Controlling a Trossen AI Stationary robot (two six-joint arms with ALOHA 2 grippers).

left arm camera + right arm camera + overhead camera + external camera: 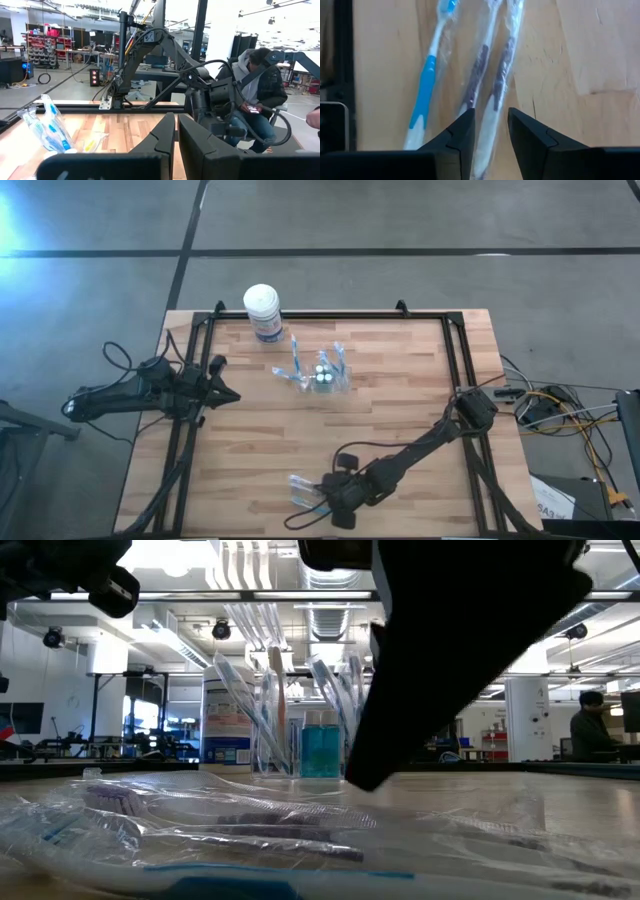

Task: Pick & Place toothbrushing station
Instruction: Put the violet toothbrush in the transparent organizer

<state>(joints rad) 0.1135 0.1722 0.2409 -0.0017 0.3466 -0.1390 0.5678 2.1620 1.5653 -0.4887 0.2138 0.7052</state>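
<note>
A small clear cup (325,377) stands at the table's middle far part with several blue-and-white toothbrushes (262,705) upright in it. Three wrapped toothbrushes (304,489) lie flat near the front edge: one blue-handled (425,95) and two purple-and-white (478,67). My right gripper (491,122) slants down over them, part open around one purple-and-white brush. My left gripper (234,394) hangs shut and level above the table's left side, holding nothing. My right gripper has the white handle end (489,131) of one wrapped purple-and-white toothbrush between its two fingers. The fingers slant down from above and from the table's right, one on each long side of the handle. The brush lies flat on the table in its clear wrapper.
A white-lidded tub with a blue label (263,311) stands at the far edge, left of the cup. A black frame (455,350) runs around the tabletop. Bare wood lies between the cup and the wrapped brushes. A person (255,100) sits beyond the table.
</note>
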